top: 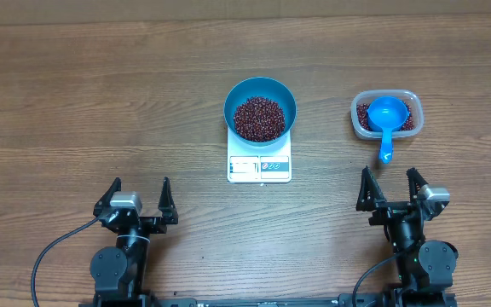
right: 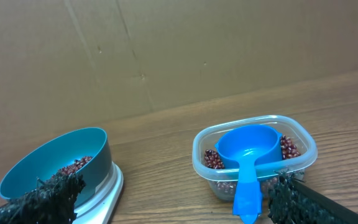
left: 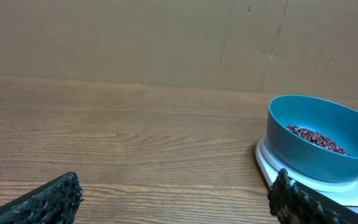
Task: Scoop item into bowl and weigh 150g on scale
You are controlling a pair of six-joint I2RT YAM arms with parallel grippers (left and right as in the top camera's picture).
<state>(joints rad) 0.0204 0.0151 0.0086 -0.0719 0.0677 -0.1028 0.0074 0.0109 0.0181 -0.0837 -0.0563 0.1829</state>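
Observation:
The blue bowl [top: 260, 108] stands on the white scale [top: 259, 165] at the table's middle, holding dark red-brown beans [top: 259, 118]. In the left wrist view the bowl [left: 322, 140] and scale [left: 272, 168] sit at the right. The right wrist view shows the bowl [right: 55, 165] at the left. More beans [top: 364, 114] lie in a clear tub [top: 385, 115] at the right, under a blue scoop [top: 387, 119]. My left gripper [top: 136, 198] and right gripper [top: 391, 189] both stand open near the front edge, holding nothing. The right gripper [right: 173, 196] faces the tub [right: 253, 158] and scoop [right: 247, 162].
Bare wooden tabletop [top: 101, 102] spreads left of the scale and between the two arms. A brown cardboard wall [left: 166, 37] rises behind the table. The scoop's handle [top: 386, 149] sticks out over the tub's near rim toward the right arm.

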